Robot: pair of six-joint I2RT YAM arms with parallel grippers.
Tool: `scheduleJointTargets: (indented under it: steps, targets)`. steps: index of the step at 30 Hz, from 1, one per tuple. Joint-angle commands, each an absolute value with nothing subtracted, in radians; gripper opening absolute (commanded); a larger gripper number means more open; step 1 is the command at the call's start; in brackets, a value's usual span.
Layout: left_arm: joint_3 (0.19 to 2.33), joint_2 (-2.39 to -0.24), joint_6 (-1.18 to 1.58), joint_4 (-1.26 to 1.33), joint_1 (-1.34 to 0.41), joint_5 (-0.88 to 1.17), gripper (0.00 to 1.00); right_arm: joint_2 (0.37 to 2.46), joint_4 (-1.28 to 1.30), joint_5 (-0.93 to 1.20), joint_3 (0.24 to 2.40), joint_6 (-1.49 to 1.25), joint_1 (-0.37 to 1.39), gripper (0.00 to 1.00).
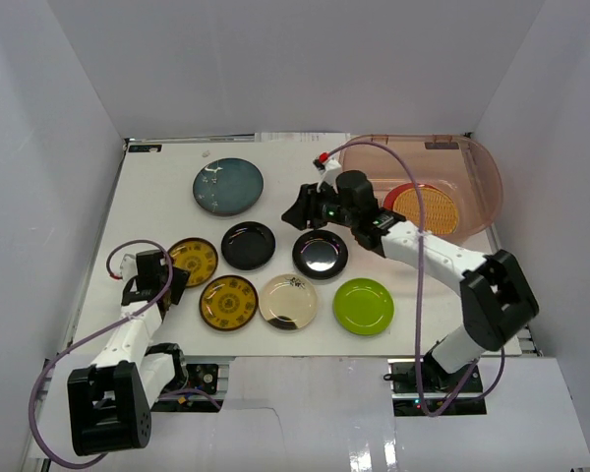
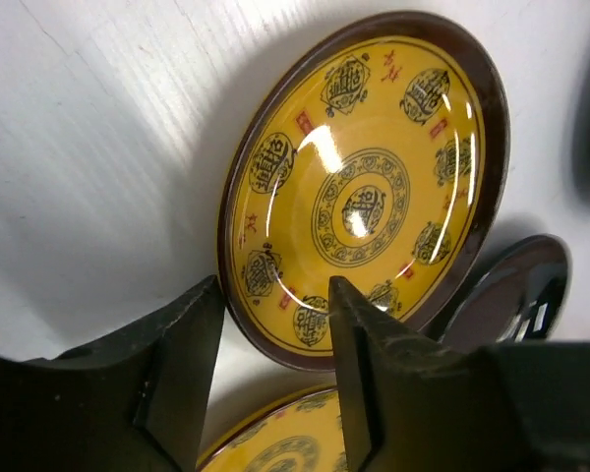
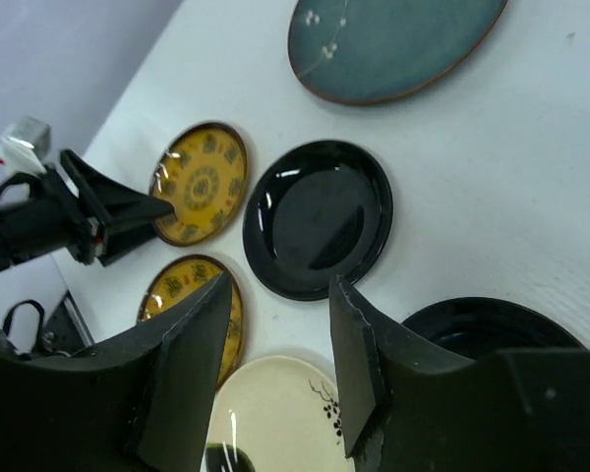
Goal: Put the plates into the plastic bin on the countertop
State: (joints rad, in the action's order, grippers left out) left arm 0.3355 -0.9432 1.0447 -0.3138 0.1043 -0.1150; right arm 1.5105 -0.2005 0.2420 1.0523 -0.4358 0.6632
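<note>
Seven plates lie on the white countertop: teal, two glossy black, two yellow-brown patterned, cream and lime green. The pinkish bin at back right holds a woven tan plate on a red one. My left gripper is open, its jaws either side of the near rim of the upper yellow plate. My right gripper is open and empty, hovering near the black plates.
White walls enclose the table on three sides. In the right wrist view the left arm's gripper touches the yellow plate, with the cream plate below my fingers. Cables trail from both arms.
</note>
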Motion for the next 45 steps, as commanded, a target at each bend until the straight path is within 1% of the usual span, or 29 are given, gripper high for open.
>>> scheduleJointTargets:
  steps: [1, 2, 3, 4, 5, 6, 7, 8, 14, 17, 19, 21, 22, 23, 25, 26, 30, 32, 33, 34, 36, 37, 39, 40, 42, 43, 45]
  targets:
    - [0.275, -0.972, 1.107, -0.226, 0.112, -0.039, 0.47, 1.642, -0.167, 0.212, 1.175, -0.390, 0.696, 0.55]
    - [0.275, -0.973, 1.111, -0.225, 0.112, -0.038, 0.47, 1.676, -0.167, 0.212, 1.175, -0.390, 0.696, 0.59]
    - [0.273, -0.973, 1.105, -0.222, 0.113, -0.047, 0.36, 1.715, -0.144, 0.222, 1.224, -0.388, 0.698, 0.62]
    - [0.278, -0.966, 1.095, -0.227, 0.114, -0.078, 0.27, 1.780, -0.132, 0.216, 1.247, -0.384, 0.698, 0.66]
    - [0.284, -0.960, 1.072, -0.235, 0.115, -0.095, 0.21, 1.811, -0.115, 0.213, 1.273, -0.379, 0.698, 0.68]
    - [0.290, -0.956, 1.062, -0.245, 0.115, -0.110, 0.09, 1.844, -0.098, 0.213, 1.296, -0.376, 0.698, 0.68]
    - [0.299, -0.937, 1.049, -0.256, 0.117, -0.129, 0.04, 1.899, -0.080, 0.213, 1.336, -0.374, 0.698, 0.68]
    - [0.302, -0.927, 1.030, -0.259, 0.117, -0.136, 0.00, 1.920, -0.072, 0.207, 1.351, -0.376, 0.698, 0.69]
    - [0.382, -0.787, 0.960, -0.322, 0.118, -0.156, 0.00, 2.085, -0.045, 0.225, 1.449, -0.411, 0.704, 0.66]
    - [0.445, -0.778, 0.917, -0.382, 0.112, -0.187, 0.00, 2.123, -0.041, 0.189, 1.462, -0.420, 0.712, 0.65]
    - [0.446, -0.776, 0.905, -0.391, 0.104, -0.193, 0.00, 2.135, -0.046, 0.189, 1.462, -0.423, 0.713, 0.64]
    - [0.445, -0.767, 0.908, -0.391, 0.098, -0.172, 0.00, 2.141, -0.048, 0.190, 1.462, -0.425, 0.713, 0.58]
    - [0.451, -0.762, 0.908, -0.391, 0.094, -0.163, 0.00, 2.146, -0.048, 0.195, 1.462, -0.426, 0.712, 0.54]
    - [0.480, -0.759, 0.902, -0.393, 0.087, -0.158, 0.00, 2.145, -0.052, 0.204, 1.459, -0.428, 0.712, 0.33]
    - [0.529, -0.755, 0.876, -0.403, 0.080, -0.150, 0.00, 2.120, -0.066, 0.209, 1.448, -0.440, 0.713, 0.12]
    - [0.560, -0.755, 0.865, -0.408, 0.071, -0.149, 0.00, 2.108, -0.086, 0.209, 1.436, -0.445, 0.713, 0.08]
    - [0.720, -0.756, 0.830, -0.414, 0.049, -0.082, 0.00, 1.979, -0.110, 0.187, 1.430, -0.446, 0.709, 0.08]
    - [0.759, -0.759, 0.819, -0.400, 0.035, -0.037, 0.00, 1.922, -0.120, 0.183, 1.425, -0.445, 0.695, 0.08]
    - [0.790, -0.761, 0.819, -0.387, 0.032, -0.013, 0.00, 1.861, -0.129, 0.184, 1.414, -0.448, 0.686, 0.08]
    - [0.799, -0.762, 0.822, -0.374, 0.028, 0.055, 0.00, 1.829, -0.136, 0.192, 1.405, -0.452, 0.658, 0.08]
    - [0.811, -0.768, 0.833, -0.321, 0.017, 0.121, 0.00, 1.733, -0.162, 0.209, 1.369, -0.477, 0.620, 0.08]
    - [0.811, -0.781, 0.841, -0.298, 0.015, 0.199, 0.00, 1.697, -0.169, 0.227, 1.355, -0.495, 0.568, 0.08]
    - [0.805, -0.788, 0.874, -0.221, -0.010, 0.267, 0.00, 1.603, -0.181, 0.241, 1.321, -0.506, 0.500, 0.08]
    - [0.798, -0.792, 0.883, -0.187, -0.035, 0.319, 0.00, 1.574, -0.181, 0.245, 1.290, -0.509, 0.420, 0.08]
    - [0.802, -0.808, 0.905, -0.134, -0.060, 0.331, 0.00, 1.510, -0.181, 0.276, 1.260, -0.546, 0.323, 0.08]
    - [0.813, -0.814, 0.908, -0.117, -0.092, 0.334, 0.00, 1.491, -0.179, 0.310, 1.232, -0.557, 0.222, 0.08]
    - [0.836, -0.854, 0.910, -0.089, -0.132, 0.334, 0.00, 1.448, -0.172, 0.292, 1.200, -0.558, 0.131, 0.08]
